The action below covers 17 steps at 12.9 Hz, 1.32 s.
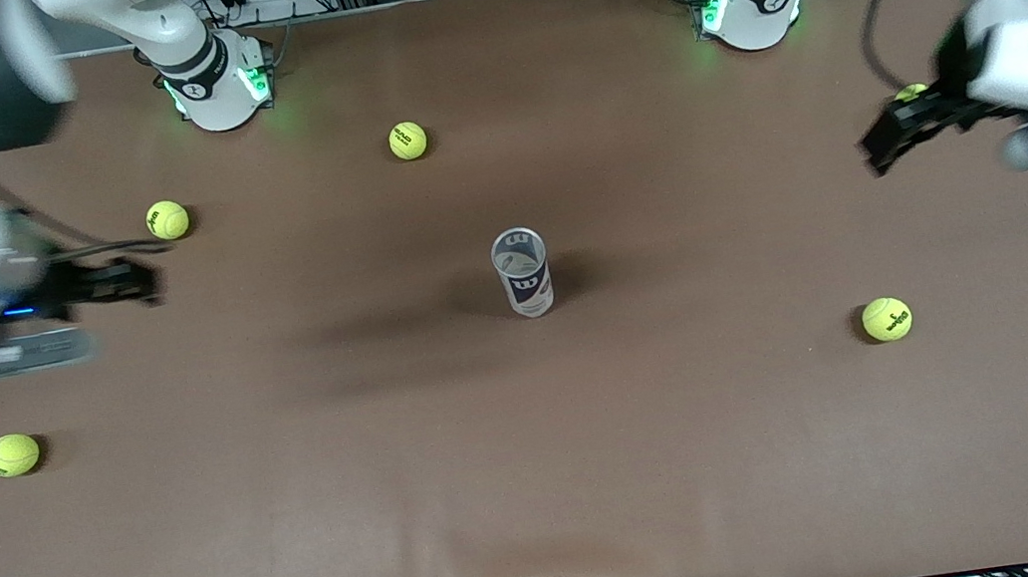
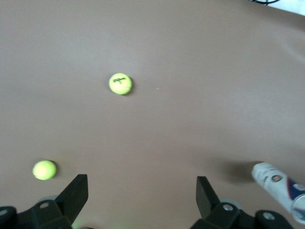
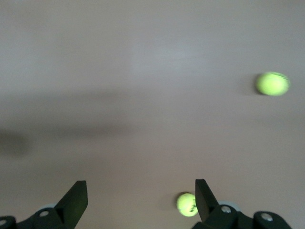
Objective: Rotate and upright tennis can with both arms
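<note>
Tennis can [image 1: 523, 272] stands upright on the worktop [image 1: 539, 466], so the task looks done. Left tool [image 1: 876, 145] and right tool [image 1: 149, 280] are both wide open and empty, each well apart from the can at its own arm's end.

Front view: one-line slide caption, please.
Clear plastic label-wrapped tennis can upright mid-table; open left pincer and right pincer off it.

Five fuzzy yellow-green tennis balls [image 1: 408, 140] [image 1: 167, 219] [image 1: 12, 455] [image 1: 886, 319] [image 1: 910, 91] lie scattered, well apart, on the brown cloth-covered table [image 1: 542, 486]

High front camera facing both bases; two wrist cameras over the shared table [image 1: 305, 519].
</note>
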Each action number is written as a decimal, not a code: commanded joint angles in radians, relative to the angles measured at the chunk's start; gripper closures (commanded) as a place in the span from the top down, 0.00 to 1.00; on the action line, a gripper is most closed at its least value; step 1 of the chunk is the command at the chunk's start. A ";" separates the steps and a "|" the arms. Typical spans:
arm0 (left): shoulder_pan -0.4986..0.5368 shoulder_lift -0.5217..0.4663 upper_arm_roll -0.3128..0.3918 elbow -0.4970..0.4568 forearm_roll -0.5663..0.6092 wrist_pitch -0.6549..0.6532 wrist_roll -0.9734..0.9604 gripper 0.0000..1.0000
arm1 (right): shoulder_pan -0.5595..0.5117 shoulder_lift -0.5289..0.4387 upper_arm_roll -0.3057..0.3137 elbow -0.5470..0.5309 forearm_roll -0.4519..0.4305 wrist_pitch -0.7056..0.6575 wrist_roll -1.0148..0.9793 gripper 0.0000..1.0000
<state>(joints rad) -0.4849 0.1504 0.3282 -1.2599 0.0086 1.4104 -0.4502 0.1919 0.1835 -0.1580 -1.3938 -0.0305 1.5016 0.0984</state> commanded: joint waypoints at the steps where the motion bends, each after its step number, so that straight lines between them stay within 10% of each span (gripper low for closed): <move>1: 0.101 -0.101 -0.018 -0.099 0.013 -0.005 0.170 1.00 | -0.107 -0.056 -0.048 0.018 0.017 -0.027 -0.096 1.00; 4: 0.192 -0.147 -0.038 -0.151 -0.004 -0.005 0.284 1.00 | -0.187 -0.120 -0.046 0.009 0.049 -0.093 -0.218 1.00; 10: 0.517 -0.181 -0.400 -0.238 -0.032 0.004 0.285 1.00 | -0.184 -0.134 -0.037 0.002 0.052 -0.112 -0.220 1.00; 17: 0.519 -0.235 -0.429 -0.286 0.017 0.009 0.286 1.00 | -0.181 -0.130 -0.035 0.002 0.052 -0.107 -0.220 1.00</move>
<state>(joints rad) 0.0236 -0.0508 -0.0840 -1.5131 -0.0070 1.4041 -0.1721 0.0135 0.0628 -0.1965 -1.3823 0.0052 1.3938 -0.1138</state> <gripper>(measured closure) 0.000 0.000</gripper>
